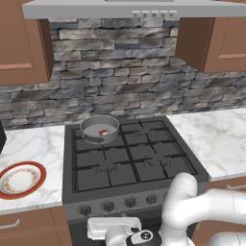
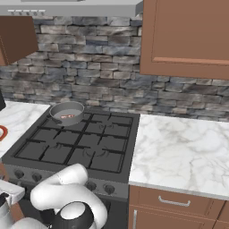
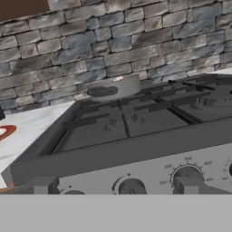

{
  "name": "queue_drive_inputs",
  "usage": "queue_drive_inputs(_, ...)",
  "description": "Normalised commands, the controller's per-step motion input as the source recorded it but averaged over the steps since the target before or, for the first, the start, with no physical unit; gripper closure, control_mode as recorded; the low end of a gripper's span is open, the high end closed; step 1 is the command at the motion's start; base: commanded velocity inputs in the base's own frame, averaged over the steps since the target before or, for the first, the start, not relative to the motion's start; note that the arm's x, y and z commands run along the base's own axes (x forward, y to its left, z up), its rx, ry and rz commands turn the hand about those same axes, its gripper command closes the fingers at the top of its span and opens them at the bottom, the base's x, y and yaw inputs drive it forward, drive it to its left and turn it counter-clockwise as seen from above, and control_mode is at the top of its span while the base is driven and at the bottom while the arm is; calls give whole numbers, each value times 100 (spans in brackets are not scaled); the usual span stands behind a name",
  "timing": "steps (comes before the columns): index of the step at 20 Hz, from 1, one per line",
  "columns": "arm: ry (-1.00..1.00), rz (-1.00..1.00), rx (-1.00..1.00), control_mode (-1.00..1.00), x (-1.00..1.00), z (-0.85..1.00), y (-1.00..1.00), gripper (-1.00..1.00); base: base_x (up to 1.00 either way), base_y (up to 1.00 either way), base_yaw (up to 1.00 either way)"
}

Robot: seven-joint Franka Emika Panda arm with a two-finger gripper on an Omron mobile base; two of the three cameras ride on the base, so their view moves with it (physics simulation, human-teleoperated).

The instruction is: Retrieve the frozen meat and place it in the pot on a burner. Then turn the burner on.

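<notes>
Meat (image 1: pixel 103 131), a small dark-red slab, lies flat inside the pot (image 1: pixel 99 129) on the back-left burner of the stove (image 1: pixel 129 158). From the right base view the same slab (image 2: pixel 68 116) shows as a red patch on the pot's (image 2: pixel 67 112) grey floor, a little toward the near wall. The pot is round and shallow with a thick rim; it sits upright on the black grate, close to the stone wall (image 1: pixel 125 67) behind the stove. In the hand view the pot (image 3: pixel 117 87) appears low and far across the grates, with its short dark handle pointing to the left of that picture.

The gripper (image 3: pixel 113 192) is down in front of the stove's control panel, with 2 dark fingertips (image 3: pixel 41 186) rising at the bottom of the hand view, 1 at the left and 1 at the right. They stand wide apart, with nothing between them. A round knob (image 3: pixel 131 187) sits between them on the panel, and another knob (image 3: pixel 187 174) is just above the right fingertip. Whether either fingertip touches the panel cannot be told.

A white plate (image 1: pixel 20 179) with an orange-red rim rests on the marble counter (image 1: pixel 36 149) left of the stove, well apart from the pot. The white arm (image 1: pixel 202 206) bends low in front of the stove.
</notes>
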Motion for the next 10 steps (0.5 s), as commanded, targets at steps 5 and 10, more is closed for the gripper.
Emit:
queue_drive_inputs(5,0,0,-1,-100,4,-17,-6,-100,0,0,0)
queue_drive_inputs(10,-2,0,0,-100,5,-24,-16,-100,0,0,0)
